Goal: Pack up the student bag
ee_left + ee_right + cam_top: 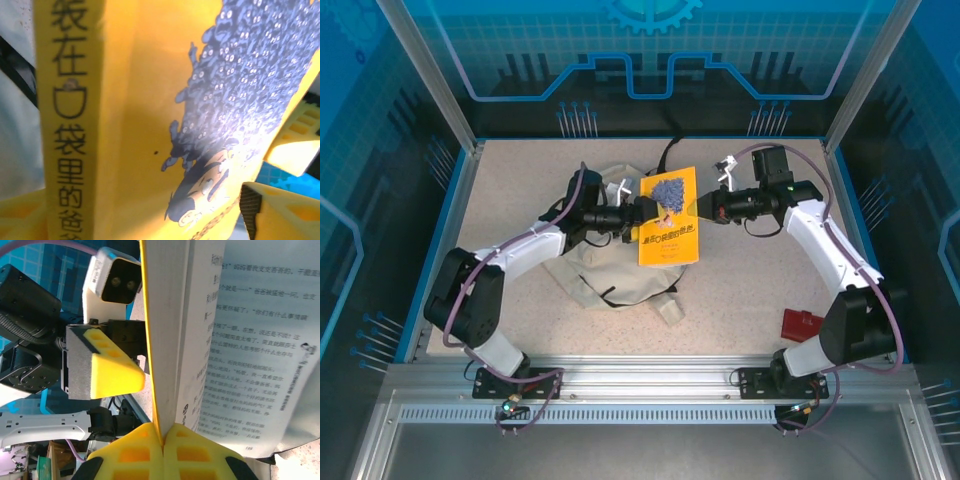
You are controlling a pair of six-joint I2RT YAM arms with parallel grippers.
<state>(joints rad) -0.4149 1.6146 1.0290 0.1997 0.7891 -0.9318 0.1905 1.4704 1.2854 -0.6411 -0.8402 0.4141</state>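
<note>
- Blue walls [380,110] stand around a sandy, speckled table [750,290].
- The student bag [590,280] lies flat mid-table.
- A yellow book [668,218] is above it.
- The right gripper [162,432] pinches the book's edge tight.
- The left gripper [638,213] is spread wide beside it.

Blue walls [650,60] enclose a seemingly speckled table [740,290].
</note>
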